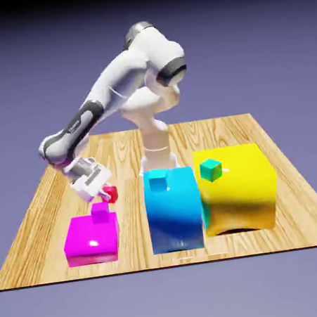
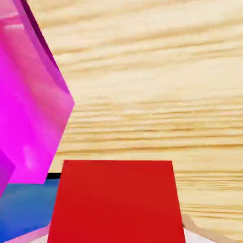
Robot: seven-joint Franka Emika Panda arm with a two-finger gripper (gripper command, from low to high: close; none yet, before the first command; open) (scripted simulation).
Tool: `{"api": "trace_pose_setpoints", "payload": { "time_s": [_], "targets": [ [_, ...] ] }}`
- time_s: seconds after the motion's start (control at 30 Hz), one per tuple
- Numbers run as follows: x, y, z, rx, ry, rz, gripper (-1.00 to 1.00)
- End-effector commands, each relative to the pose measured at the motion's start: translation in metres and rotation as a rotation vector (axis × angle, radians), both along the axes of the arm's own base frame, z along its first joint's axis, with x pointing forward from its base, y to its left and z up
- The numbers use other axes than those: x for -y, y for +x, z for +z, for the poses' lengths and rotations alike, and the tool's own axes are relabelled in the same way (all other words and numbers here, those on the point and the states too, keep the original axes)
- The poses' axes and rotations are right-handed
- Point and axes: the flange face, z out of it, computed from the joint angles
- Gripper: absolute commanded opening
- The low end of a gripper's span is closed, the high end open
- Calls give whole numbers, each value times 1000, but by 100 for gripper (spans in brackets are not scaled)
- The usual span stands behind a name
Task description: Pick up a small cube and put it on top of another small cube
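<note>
The claw [image 1: 108,195] pinches the red cube [image 1: 110,193], which sits between its fingertips, large and square at the bottom of the hand view. In the exterior view the arm [image 1: 103,98] bends over toward the exterior view's left, and the red cube is just behind the small magenta cube [image 1: 100,212]. That one rests on the magenta block [image 1: 92,239], a low, wide thing. The red cube seems to be up off the table [image 1: 132,229] (the view is poor there, so I won't swear to it). The blue block [image 1: 174,212] stands near the middle, a small cyan cube [image 1: 158,180] on its top. Beside it is the yellow block [image 1: 238,189] (the bulkiest of the lot), bearing a small teal cube [image 1: 210,170].
</note>
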Motion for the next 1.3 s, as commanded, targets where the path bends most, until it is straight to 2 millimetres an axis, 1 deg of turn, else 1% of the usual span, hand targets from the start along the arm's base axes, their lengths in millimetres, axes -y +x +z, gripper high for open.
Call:
{"api": "trace_pose_setpoints", "payload": {
  "time_s": [0.0, 0.13, 0.27, 0.33, 0.43, 0.57, 0.63, 0.67, 0.83, 0.87, 0.9, 0.97, 1.1, 1.13, 1.17, 1.27],
  "targets": [
    [-4, 10, 3, -4, 14, 46, -100],
    [-24, 48, 14, -32, 72, 164, -100],
    [-42, 87, 41, -37, 80, 285, -100],
    [-51, 105, 60, -32, 65, 343, -100],
    [-64, 131, 97, -15, 18, 423, -100],
    [-79, 159, 157, 21, -85, 512, -100],
    [-87, 170, 192, 45, -153, 546, -100],
    [-92, 173, 205, 45, -172, 547, -100],
    [-121, 181, 232, -28, -174, 486, -100],
    [-128, 182, 235, -49, -168, 470, -100],
    [-134, 181, 221, -102, -113, 432, -100],
    [-135, 181, 219, -110, -105, 426, -100],
    [-169, 169, 164, -110, -105, 426, -100],
    [-169, 169, 164, -110, -105, 426, 100],
    [-169, 169, 164, -110, -105, 426, 100],
    [-144, 179, 205, -109, -104, 426, 100]
  ]
}}
